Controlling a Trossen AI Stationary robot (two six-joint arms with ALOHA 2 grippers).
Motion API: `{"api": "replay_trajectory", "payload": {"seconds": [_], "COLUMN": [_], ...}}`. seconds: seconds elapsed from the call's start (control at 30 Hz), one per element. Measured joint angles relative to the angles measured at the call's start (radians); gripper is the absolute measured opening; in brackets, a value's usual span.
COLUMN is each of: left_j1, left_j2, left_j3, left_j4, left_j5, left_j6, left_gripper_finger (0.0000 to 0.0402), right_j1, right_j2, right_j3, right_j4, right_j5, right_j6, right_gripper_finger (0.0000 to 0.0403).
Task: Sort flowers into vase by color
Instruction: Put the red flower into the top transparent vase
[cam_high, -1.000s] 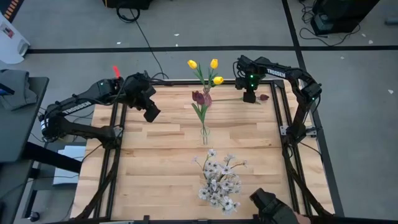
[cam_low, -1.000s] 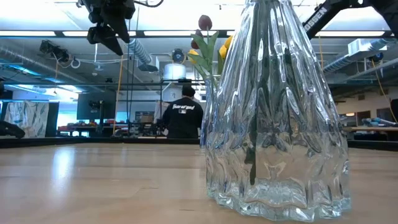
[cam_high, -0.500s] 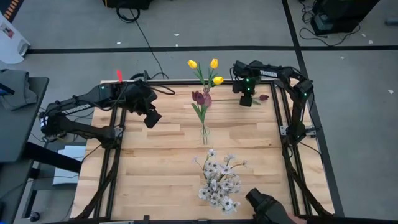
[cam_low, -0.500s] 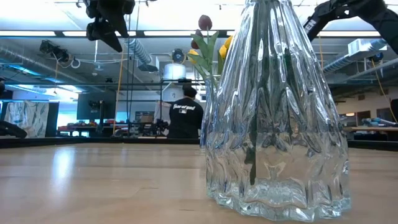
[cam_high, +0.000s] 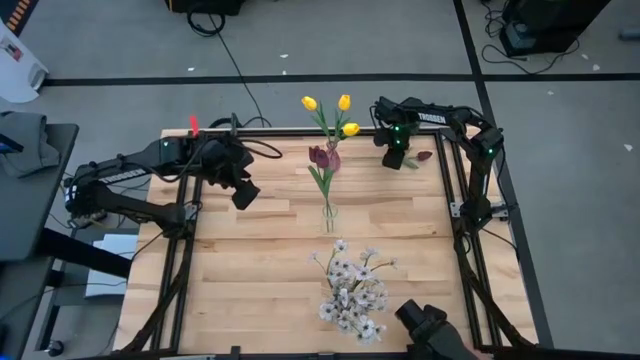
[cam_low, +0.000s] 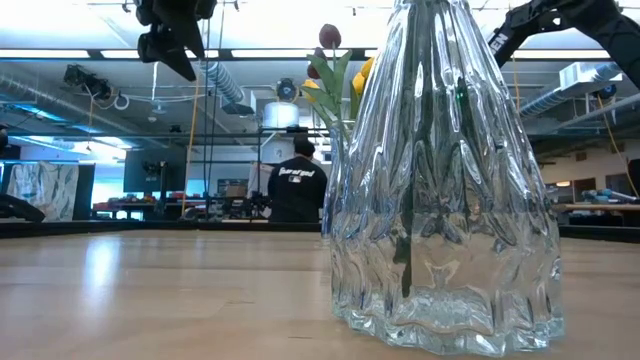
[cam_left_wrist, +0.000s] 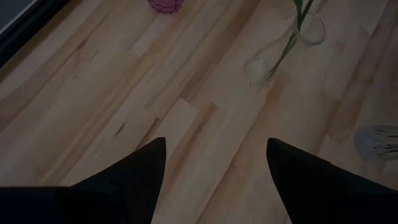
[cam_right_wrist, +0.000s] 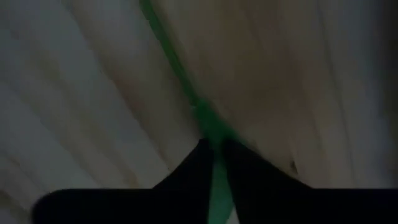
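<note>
A maroon tulip (cam_high: 424, 156) lies by its stem near the table's far right corner, and my right gripper (cam_high: 397, 158) is closing on that stem. Three yellow tulips (cam_high: 344, 103) stand in a pink vase (cam_high: 333, 158) at the far edge. Another maroon tulip (cam_high: 318, 155) stands in a clear vase (cam_high: 328, 215) mid-table. White blossom sprays (cam_high: 352, 290) fill a ribbed glass vase (cam_low: 445, 180) near the front. My left gripper (cam_high: 243, 190) hovers open over bare wood, left of the vases. My right gripper is closing its two fingers around the lying maroon tulip's green stem (cam_right_wrist: 208, 124), a short way from the head. The fingers come from above and lie across the stem. The tulip's head (cam_high: 424, 156) still looks to be resting on the table.
The three vases stand in a line down the table's middle, from the far edge to the front. A dark object (cam_high: 425, 325) sits at the near edge beside the white blossoms. Bare wood (cam_high: 250, 260) lies on the left half. A person (cam_low: 295, 185) stands far behind the table.
My right gripper has lowered slightly and partly closed around the lying tulip's stem; the tulip has stayed in place. My left gripper has drifted a little toward the near edge. The dark object at the near edge has shifted left.
</note>
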Motion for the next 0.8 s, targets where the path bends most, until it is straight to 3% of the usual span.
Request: {"api": "replay_trajectory", "payload": {"seconds": [0.17,0.47,0.8], "left_j1": [-0.013,-0.012,-0.012], "left_j2": [0.0,0.0,0.0], "left_j3": [0.0,0.0,0.0], "left_j4": [-0.002,-0.003,-0.002], "left_j5": [0.0,0.001,0.0], "left_j6": [-0.003,-0.005,-0.001], "left_gripper_finger": [0.0282,0.0282,0.0282], "right_j1": [-0.003,-0.005,-0.011], "right_j2": [0.0,-0.002,-0.099], "right_j3": [0.001,0.041,0.182], "right_j4": [-0.006,-0.147,-0.287], "right_j5": [0.011,0.033,0.071], "right_j6": [0.046,0.1,0.187], "right_gripper_finger": [0.0009,0.0005,0.0002]}}
